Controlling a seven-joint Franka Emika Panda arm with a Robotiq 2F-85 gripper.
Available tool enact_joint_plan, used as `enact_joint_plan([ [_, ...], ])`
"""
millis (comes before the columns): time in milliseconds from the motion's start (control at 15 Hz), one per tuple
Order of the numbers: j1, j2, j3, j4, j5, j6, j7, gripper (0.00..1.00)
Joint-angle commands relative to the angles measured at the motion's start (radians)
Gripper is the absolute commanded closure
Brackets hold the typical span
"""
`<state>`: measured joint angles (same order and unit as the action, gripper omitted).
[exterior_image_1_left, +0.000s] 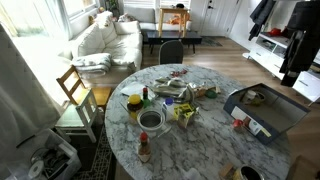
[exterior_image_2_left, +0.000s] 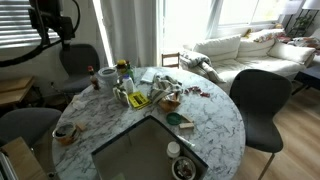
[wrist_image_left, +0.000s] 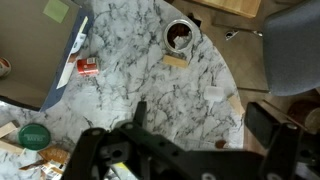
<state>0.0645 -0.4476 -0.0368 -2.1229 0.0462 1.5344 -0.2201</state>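
My gripper is open and empty, with its two black fingers spread wide. It hangs high above the edge of a round marble table. It shows in both exterior views, raised well above the tabletop. Below it in the wrist view are a cup with dark contents, a small wooden block, a small red box and a green lid. Nothing touches the fingers.
The table carries a grey tray, a yellow bottle, a bowl, a sauce bottle and snack clutter. Chairs stand around it. A white sofa is behind.
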Motion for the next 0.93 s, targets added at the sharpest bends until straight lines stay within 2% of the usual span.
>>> enact_joint_plan([
  [0, -0.006, 0.001, 0.005, 0.002, 0.002, -0.002, -0.002, 0.0],
  [200, 0.013, 0.096, 0.018, 0.001, 0.086, 0.15, 0.026, 0.0],
  [333, 0.019, 0.159, 0.042, -0.005, 0.161, 0.318, 0.075, 0.0],
  [533, 0.026, 0.284, 0.088, 0.01, 0.195, 0.518, 0.169, 0.0],
  [867, 0.051, 0.463, 0.128, 0.039, 0.253, 0.622, 0.203, 0.0],
])
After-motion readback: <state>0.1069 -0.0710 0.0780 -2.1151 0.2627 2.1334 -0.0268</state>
